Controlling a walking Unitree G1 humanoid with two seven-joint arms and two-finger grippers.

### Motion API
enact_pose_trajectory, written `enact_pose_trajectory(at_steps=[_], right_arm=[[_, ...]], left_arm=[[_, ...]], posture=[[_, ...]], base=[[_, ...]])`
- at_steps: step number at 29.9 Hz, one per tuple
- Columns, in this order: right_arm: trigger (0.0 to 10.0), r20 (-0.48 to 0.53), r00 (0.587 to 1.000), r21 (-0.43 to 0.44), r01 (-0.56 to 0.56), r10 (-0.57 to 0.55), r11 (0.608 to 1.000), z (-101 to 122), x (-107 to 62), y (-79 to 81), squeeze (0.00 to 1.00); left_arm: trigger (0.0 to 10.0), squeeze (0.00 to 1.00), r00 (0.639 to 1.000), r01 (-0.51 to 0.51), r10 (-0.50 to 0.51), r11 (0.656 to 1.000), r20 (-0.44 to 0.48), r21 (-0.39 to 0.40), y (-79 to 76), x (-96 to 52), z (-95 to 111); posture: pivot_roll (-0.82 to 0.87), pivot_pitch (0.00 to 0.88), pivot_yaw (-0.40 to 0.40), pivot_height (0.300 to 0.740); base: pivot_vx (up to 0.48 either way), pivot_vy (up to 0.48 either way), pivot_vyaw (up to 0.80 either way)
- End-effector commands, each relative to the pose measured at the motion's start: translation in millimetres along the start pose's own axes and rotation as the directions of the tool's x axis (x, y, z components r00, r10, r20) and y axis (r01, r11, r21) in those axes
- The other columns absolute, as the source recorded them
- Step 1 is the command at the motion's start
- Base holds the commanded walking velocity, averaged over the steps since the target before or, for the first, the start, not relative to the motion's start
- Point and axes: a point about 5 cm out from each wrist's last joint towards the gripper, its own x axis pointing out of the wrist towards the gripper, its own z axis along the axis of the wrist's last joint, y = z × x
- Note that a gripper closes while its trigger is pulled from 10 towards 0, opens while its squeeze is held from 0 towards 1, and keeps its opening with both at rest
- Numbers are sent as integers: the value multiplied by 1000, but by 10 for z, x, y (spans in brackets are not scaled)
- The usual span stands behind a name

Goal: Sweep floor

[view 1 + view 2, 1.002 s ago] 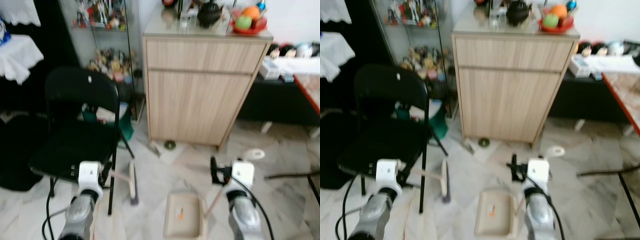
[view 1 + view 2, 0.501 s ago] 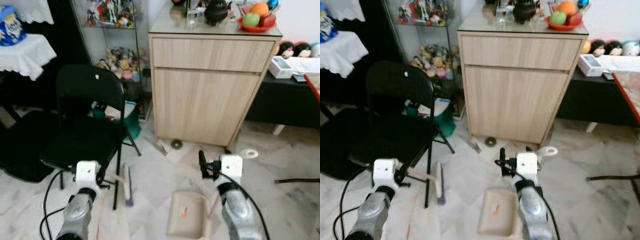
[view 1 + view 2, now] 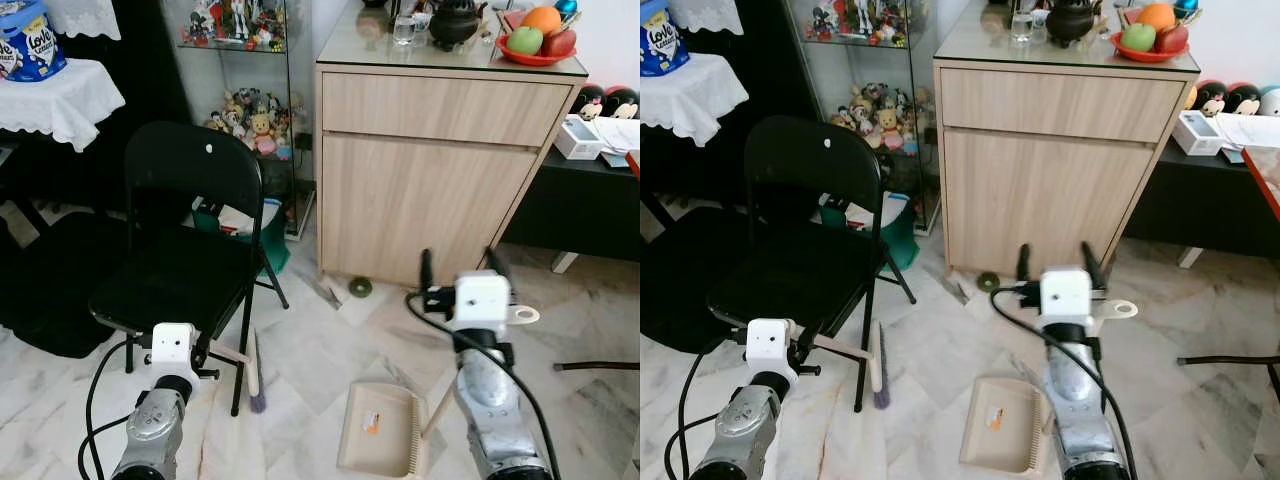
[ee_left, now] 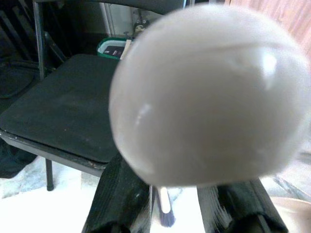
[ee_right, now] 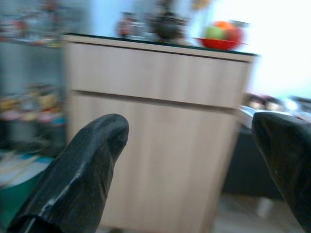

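Glossy marble floor (image 3: 310,350), matt wood-grain cabinet (image 3: 430,170), beige plastic dustpan (image 3: 378,430).

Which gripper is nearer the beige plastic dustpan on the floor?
Right. The right gripper hovers just above and behind the beige plastic dustpan, fingers open; the left gripper sits farther left, holding the brush handle.

- Rounded pale broom handle end (image 4: 209,94): large, close to the lens, blurred.
- Left gripper (image 4: 177,206): two black fingers (image 4: 121,199) on either side of the handle, directly beneath its rounded end.
- Black folding chair (image 4: 63,111): seat beyond the handle end; one metal leg descends to the pale floor (image 4: 39,208).
- Green tub (image 4: 114,48): behind the chair seat.
- Broom bristles (image 4: 166,216): glimpsed between the fingers.
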Motion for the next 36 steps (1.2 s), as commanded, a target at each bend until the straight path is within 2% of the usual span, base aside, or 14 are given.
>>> enact_pose_trajectory(at_steps=[1,6,18,23,24,25,30,31,33,36], right_arm=[[10000,-53,992,34,113,-111,993,-42,-28,-151,0],[10000,-142,963,44,237,-229,970,-176,-118,-350,0],[10000,-280,918,82,315,-281,946,-321,-167,-416,0],[10000,-284,921,106,306,-266,946,-329,-156,-407,0],[10000,-289,924,129,296,-250,946,-333,-150,-394,63],[10000,-292,926,145,293,-242,945,-336,-147,-388,1000],[10000,-302,925,146,285,-232,947,-348,-122,-404,1000],[10000,-304,937,144,224,-172,964,-354,-91,-373,0],[10000,-290,946,127,190,-147,973,-341,-72,-367,0],[10000,-288,945,132,198,-153,971,-334,-57,-403,0]], left_arm=[[10000,0,1000,-8,8,1000,-23,20,38,-34,-49],[10000,0,1000,-2,3,1000,-25,23,40,-38,-53],[10000,0,999,1,0,1000,-33,28,45,-41,-63],[10000,0,999,0,1,1000,-36,30,49,-53,-77],[10000,0,999,-1,2,1000,-36,30,50,-54,-78],[10000,0,999,-1,3,1000,-37,31,51,-55,-78],[10000,0,999,-5,6,999,-34,34,55,-53,-72],[10000,0,999,-6,7,999,-35,34,57,-54,-74],[10000,0,999,-6,7,999,-37,33,54,-56,-78],[10000,0,999,-5,7,999,-43,34,49,-64,-92]], posture=[[-60,30,11,740],[-62,23,14,740],[-63,5,20,740],[-61,2,20,740],[-60,2,21,740],[-60,2,21,740],[-61,13,23,740],[-67,19,25,740],[-66,22,25,740],[-68,28,26,740]], base=[[0,0,0],[0,0,0],[0,0,0],[0,0,0],[0,0,0],[0,0,0],[0,0,0],[0,0,0],[0,0,0],[0,0,0]])
